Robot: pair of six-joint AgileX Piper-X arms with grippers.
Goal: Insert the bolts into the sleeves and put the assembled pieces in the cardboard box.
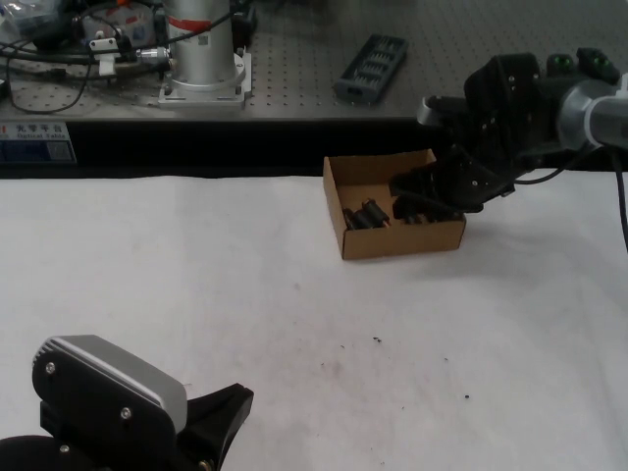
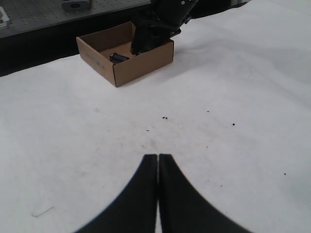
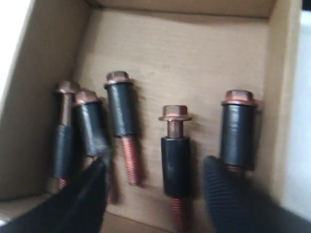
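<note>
The cardboard box (image 1: 402, 238) stands on the white sheet at the back right. Several assembled pieces, copper bolts in black sleeves (image 3: 120, 109), lie side by side on its floor (image 3: 175, 53). My right gripper (image 3: 156, 164) hangs open just above them, its fingers either side of one sleeved bolt (image 3: 175, 160) without touching it. In the high view that gripper (image 1: 424, 196) dips into the box's right half. My left gripper (image 2: 158, 162) is shut on nothing, high over the sheet at the near left (image 1: 221, 417), far from the box (image 2: 143, 60).
A white sheet (image 1: 245, 285) covers the table, with a few dark specks (image 1: 377, 340) near the middle. Behind it, a perforated metal bench holds a metal post (image 1: 201, 44), cables and a black ridged block (image 1: 371, 64).
</note>
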